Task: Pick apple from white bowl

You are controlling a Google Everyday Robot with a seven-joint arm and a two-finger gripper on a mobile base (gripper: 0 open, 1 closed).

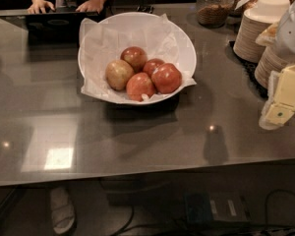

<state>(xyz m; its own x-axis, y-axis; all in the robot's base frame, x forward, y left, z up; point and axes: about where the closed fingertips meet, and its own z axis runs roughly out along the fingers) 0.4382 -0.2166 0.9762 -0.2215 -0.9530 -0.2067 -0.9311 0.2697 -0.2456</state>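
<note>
The white bowl (182, 38), wide, shallow and lined with crumpled white paper, stands on the grey counter at centre back. Five apples lie in its front half. The deep red glossy apple (166, 78) with a small shine spot is the rightmost. Touching it are two duller orange-red apples (139, 86), (152, 66). Another red apple (134, 57) sits behind, and a pale yellowish-tan apple (119, 74) is on the left. My gripper (281, 102), white with yellowish pads, hangs at the right edge above the counter. It is well right of the bowl and holds nothing.
Stacks of tan paper bowls (258, 31) stand at the back right, just behind the gripper. A glass jar (214, 6) stands behind the bowl. A person's hands (91, 5) rest at a dark laptop (49, 21) at back left. The counter's front edge (147, 173) runs below.
</note>
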